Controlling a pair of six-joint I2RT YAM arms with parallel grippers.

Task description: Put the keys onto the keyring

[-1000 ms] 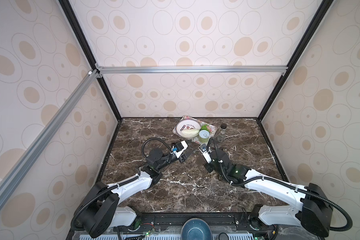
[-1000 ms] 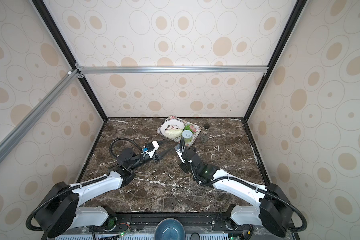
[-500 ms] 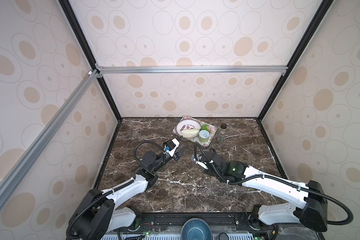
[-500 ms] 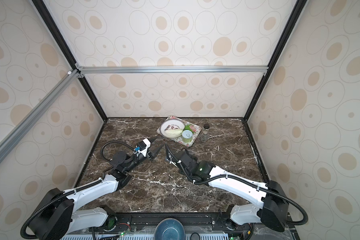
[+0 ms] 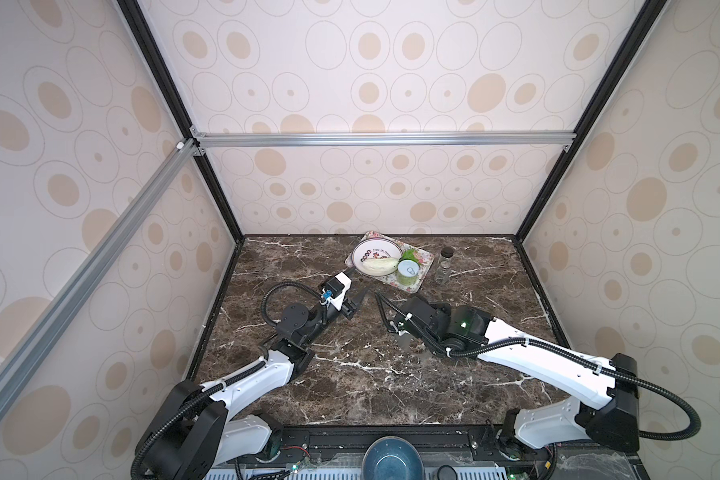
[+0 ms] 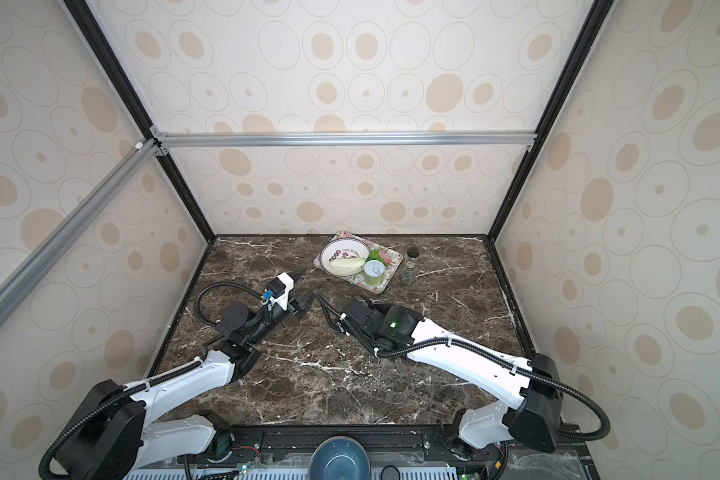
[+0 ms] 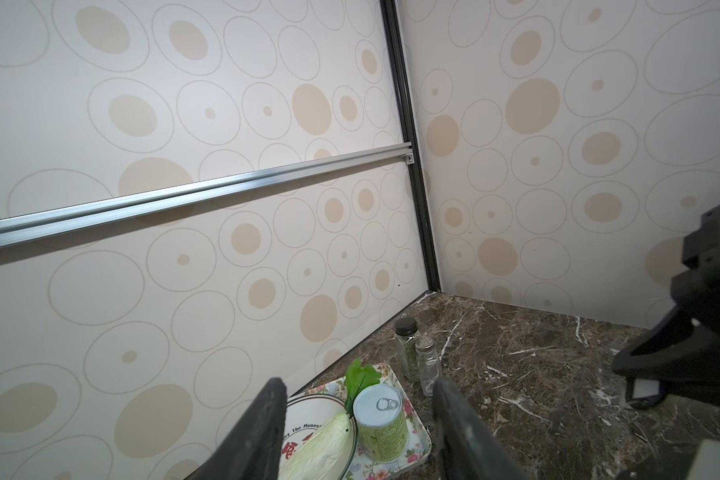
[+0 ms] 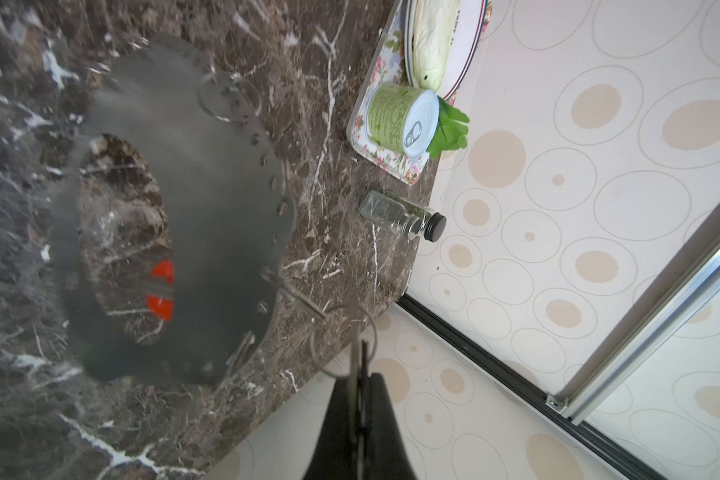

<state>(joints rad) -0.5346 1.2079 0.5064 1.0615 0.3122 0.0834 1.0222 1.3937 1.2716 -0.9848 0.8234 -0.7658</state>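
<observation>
Right gripper (image 8: pixel 360 374) swung left, pinching wire ring (image 8: pixel 313 344); keyring's (image 8: pixel 208 199) long axis parallel; left gripper (image 7: pixel 359 384) spread.

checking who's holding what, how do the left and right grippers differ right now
The left gripper is open; the right gripper is shut. The left holds nothing; the right pinches a thin metal piece, near the keyring. Both have black jaws.
</observation>
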